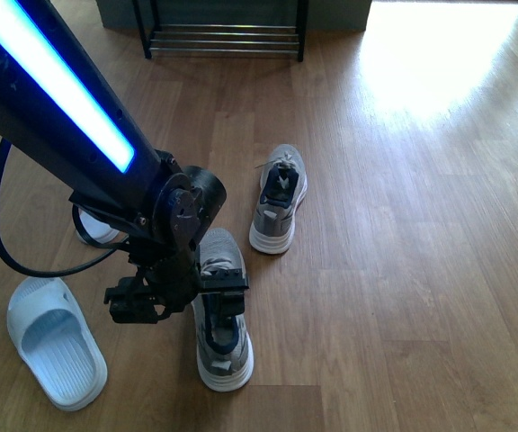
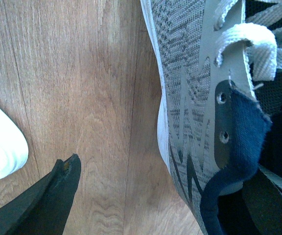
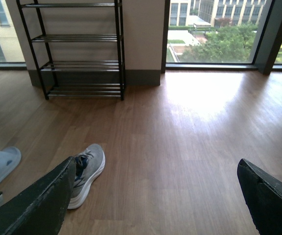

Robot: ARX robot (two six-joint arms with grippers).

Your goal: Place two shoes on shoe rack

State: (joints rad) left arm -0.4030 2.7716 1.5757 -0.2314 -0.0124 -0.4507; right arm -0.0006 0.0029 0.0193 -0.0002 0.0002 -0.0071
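Left gripper (image 2: 165, 167), jaws spread, is held astride the side wall of the nearer grey sneaker (image 1: 220, 349); deeper seating is advised before clamping.

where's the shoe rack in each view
front view: shoe rack at the top edge, left of centre, only its lowest tiers showing.
left wrist view: not in it.
right wrist view: shoe rack in the upper left.
Shared landmark: the free grey sneaker lying in front of it.
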